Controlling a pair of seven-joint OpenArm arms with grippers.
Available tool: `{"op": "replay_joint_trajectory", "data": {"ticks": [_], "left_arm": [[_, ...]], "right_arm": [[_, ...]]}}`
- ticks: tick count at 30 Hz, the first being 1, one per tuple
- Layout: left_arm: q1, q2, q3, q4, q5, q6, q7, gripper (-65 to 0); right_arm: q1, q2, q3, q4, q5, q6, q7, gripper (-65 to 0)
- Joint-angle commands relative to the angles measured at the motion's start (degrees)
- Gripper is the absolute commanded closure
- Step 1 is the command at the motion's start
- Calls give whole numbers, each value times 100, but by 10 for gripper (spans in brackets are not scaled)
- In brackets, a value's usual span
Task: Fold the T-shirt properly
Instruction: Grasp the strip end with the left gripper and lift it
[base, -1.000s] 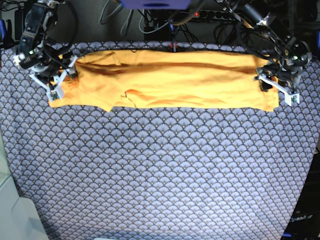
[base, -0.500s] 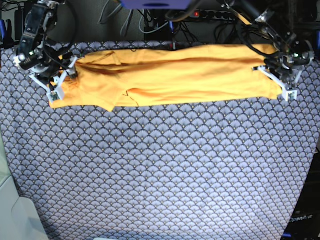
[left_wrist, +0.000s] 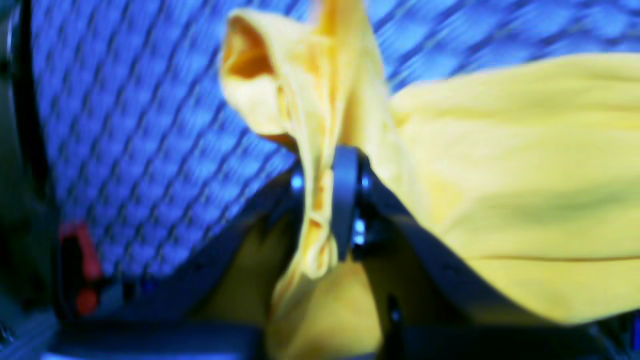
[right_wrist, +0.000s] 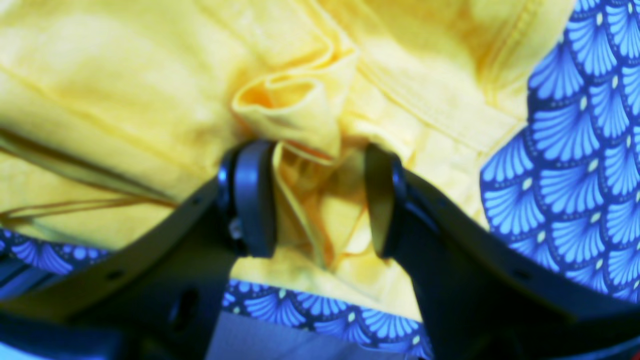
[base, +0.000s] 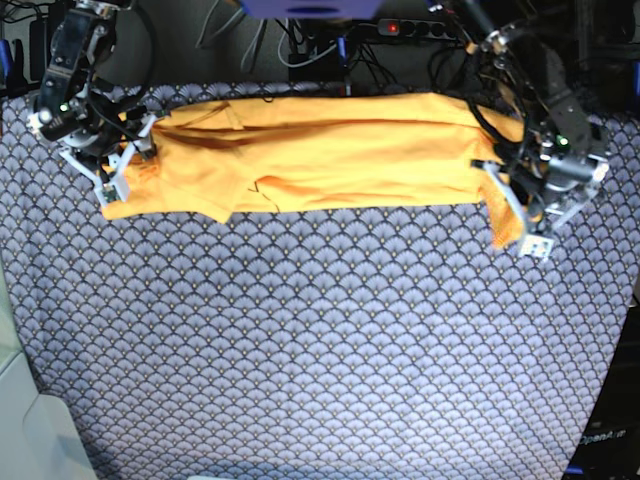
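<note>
Left gripper (base: 522, 215), clamped on the plain yellow-orange T-shirt's (base: 320, 150) hem, has swung inward, starting the crosswise fold; right gripper (base: 118, 165), jaws parted around bunched fabric, hasn't moved.

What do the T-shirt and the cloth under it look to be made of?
T-shirt: soft, thin, matte knit, probably cotton; it bunches where the left gripper pinches it and shows stitched hems. Patterned cloth: looks like flat printed fabric, matte, with a scale motif; fibre unclear.
</note>
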Motion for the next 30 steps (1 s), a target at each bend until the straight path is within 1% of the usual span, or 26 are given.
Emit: {"op": "replay_joint_trajectory", "data": {"ticks": [1,4,5,8,10,19,21,23,24,26,30], "left_arm": [[16,9,269,86,202,12,-26,0],[16,255,990,77,896,12,-26,0],[16,289,1184,77,1160,12,-26,0],[24,289,1676,77,1855,12,-26,0],[103,289,1948,68,2101,12,-26,0],[394,289,2810,68,2030,12,-52,0],[420,289,2959,68,1828,12,-61,0],[420,289,3039,68,1494,12,-70,0],[420,289,3065,68,1301,95,-52,0],[438,289,3074,68,835,702,-43,0],[446,289,3065,59,-194,1801,-61,0]], "right_arm": [[16,4,-15,21,19,-3,13,-294],[16,4,-15,21,19,-3,13,-294],[16,4,-15,21,19,-3,13,-294],[16,-5,-15,21,19,-3,4,-294],[25,-5,-15,21,19,-3,4,-294],[25,-5,-6,21,19,-3,4,-293],[25,-5,-6,21,19,-3,4,-293],[25,-5,-6,21,19,-3,4,-293],[25,-5,-6,21,19,-3,4,-293],[25,-5,-6,21,19,-3,4,-293],[25,-5,-6,21,19,-3,4,-293]]}}
